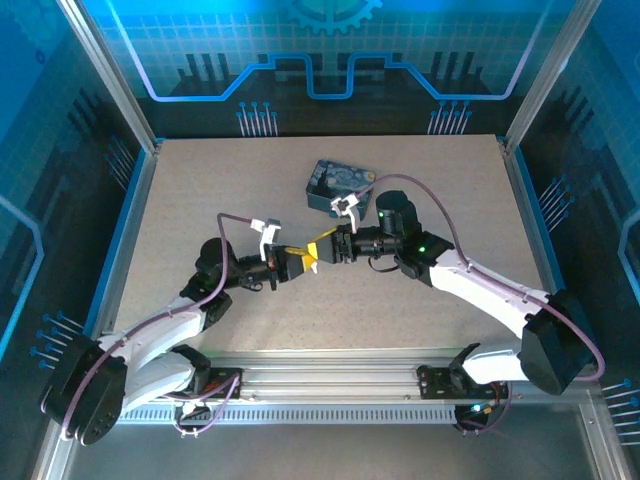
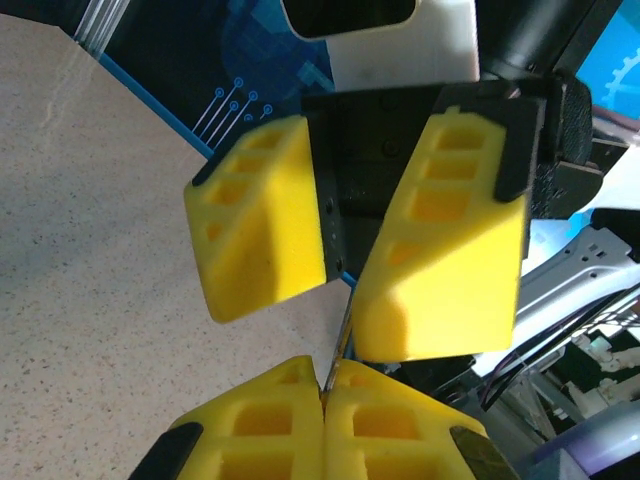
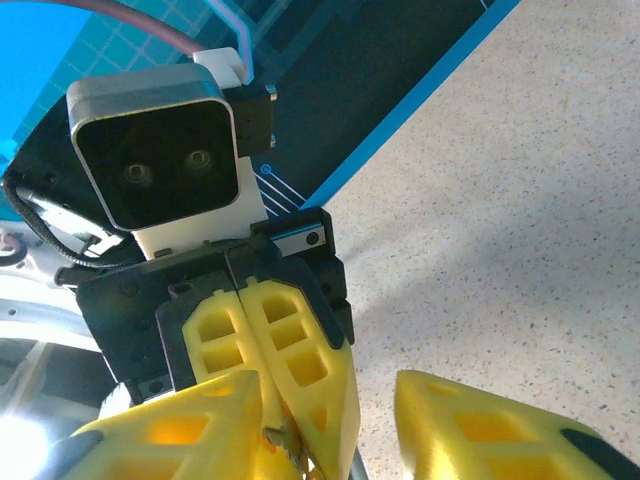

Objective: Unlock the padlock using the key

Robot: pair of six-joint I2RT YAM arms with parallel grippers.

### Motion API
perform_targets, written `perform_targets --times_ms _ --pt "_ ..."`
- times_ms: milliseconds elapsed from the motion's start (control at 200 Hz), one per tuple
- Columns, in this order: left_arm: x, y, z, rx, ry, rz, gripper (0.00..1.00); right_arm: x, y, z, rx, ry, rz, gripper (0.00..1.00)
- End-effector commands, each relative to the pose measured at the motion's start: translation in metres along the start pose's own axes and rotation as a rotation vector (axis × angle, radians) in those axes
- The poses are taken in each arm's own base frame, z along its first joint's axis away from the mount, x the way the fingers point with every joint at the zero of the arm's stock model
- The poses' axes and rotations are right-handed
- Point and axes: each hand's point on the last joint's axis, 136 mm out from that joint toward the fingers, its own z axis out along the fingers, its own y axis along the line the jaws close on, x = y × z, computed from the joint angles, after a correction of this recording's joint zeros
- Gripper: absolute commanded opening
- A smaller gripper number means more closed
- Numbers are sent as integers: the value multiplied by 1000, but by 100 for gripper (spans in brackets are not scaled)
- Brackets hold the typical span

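My left gripper is clamped on the key, its blade poking toward 12 o'clock in the left wrist view. My right gripper faces it, fingers apart on either side of the blade. Overhead, we're meeting over the middle of the table. The starry tin sits near at 1 o'clock, and the key is too small to make out from up there.

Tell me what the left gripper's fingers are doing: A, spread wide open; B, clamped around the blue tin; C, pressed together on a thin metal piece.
C: in the left wrist view the left gripper is shut, its yellow tips pinching a thin sliver, seemingly the key.
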Motion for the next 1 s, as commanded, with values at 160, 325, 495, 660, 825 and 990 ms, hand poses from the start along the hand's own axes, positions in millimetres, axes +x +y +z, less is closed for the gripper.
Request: perform_targets --times_ms 160,325,495,660,825,990 --pt "-8 -10 0 42 -13 11 0 1 14 2 -56 5 -30 17" --pt "-2 -7 -1 33 6 25 0 0 19 3 -80 1 -76 0" --pt "4 -3 -5 -8 15 44 17 -9 17 -3 -43 -58 -117 0" --pt "3 7 -15 -94 -28 43 53 -13 7 -9 26 -111 -132 0" --pt "-6 10 -26 -124 -94 -2 58 -17 1 -11 56 -157 -126 0" --pt "-11 5 -22 -73 -102 -33 55 -18 1 -10 52 -174 -122 0"
